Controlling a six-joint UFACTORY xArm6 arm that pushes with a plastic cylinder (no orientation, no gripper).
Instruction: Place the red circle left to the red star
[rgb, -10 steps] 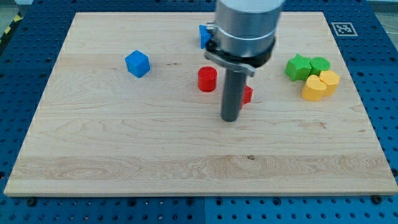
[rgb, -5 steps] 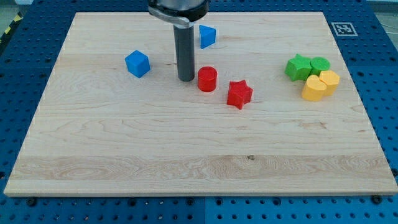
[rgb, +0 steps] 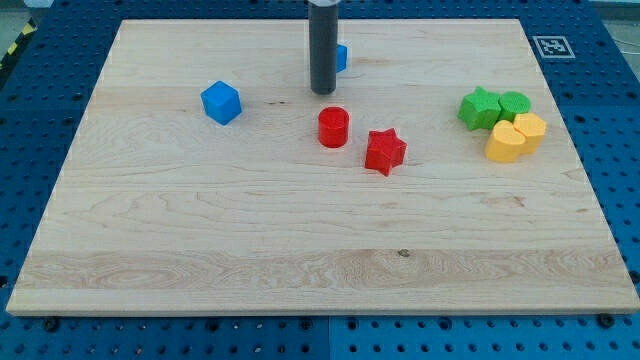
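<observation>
I see bright, even light from overhead on the tabletop (rgb: 200, 250); shadows are faint and short, everything is sharp, without glare.

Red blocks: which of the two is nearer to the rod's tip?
The red circle is nearer: it lies just in front of my tip, toward the view's bottom. The red star sits farther to the view's right.

My tip (rgb: 322, 92) stands just behind the red circle (rgb: 333, 128), with a small open gap between them. Left of the circle the board (rgb: 200, 240) is free until the blue cube (rgb: 221, 102). The red star (rgb: 385, 152) blocks just at the circle's lower right. A blue block (rgb: 341, 57) sits behind the rod.
</observation>
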